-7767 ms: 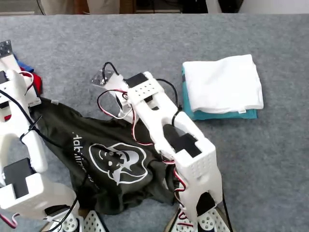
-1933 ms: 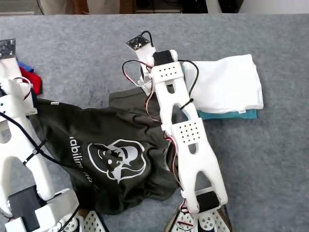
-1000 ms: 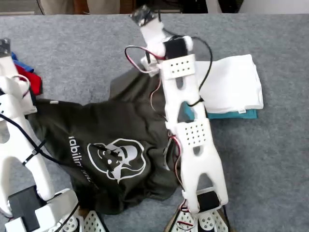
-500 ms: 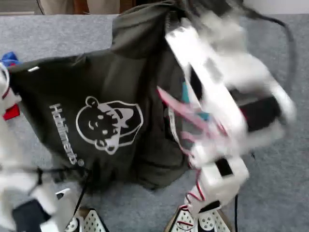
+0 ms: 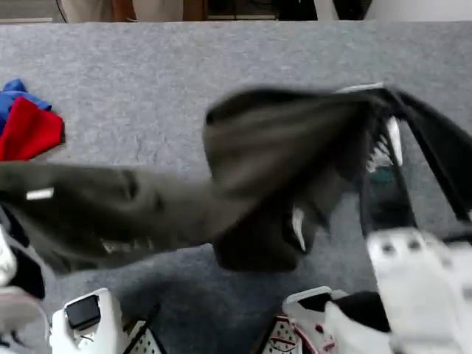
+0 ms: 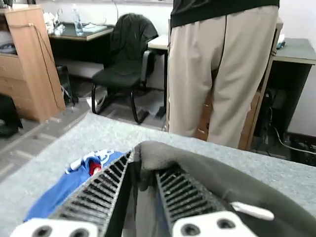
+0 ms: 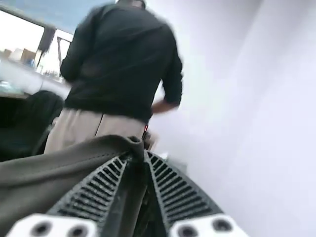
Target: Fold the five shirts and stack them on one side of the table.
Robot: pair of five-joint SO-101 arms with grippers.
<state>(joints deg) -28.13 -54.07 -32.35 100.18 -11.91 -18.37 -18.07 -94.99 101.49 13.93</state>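
high, dark shirt (image 5: 280, 147): up off tabletop (image 5: 147, 66), stretched wide btwn the two arms, heavily blurred; one end low at near-left edge w/ white tag (image 5: 38, 194), other end up toward right side.
high, red shirt (image 5: 29, 133): crumpled at left edge of tabletop, touching blue shirt (image 5: 13, 92) just behind it.
high, white shirt (image 5: 361, 88): thin sliver past dark shirt's far edge, right side of tabletop; small patch of teal shirt (image 5: 381, 175) below it; how they're stacked can't be told.
high, right arm (image 5: 420, 287): white body at near-right corner, blurred.
left wrist, left gripper (image 6: 140, 160): fingers clamped tight on bunched edge of dark shirt (image 6: 207, 173); cloth runs off to one side, white tag (image 6: 252, 211) on it.
left wrist, blue shirt (image 6: 54, 192): lying on tabletop beyond gripper, bit of red on top.
right wrist, right gripper (image 7: 137, 157): pinched closed on folded edge of dark shirt (image 7: 54, 168); cloth trails away from fingers, room wall behind.
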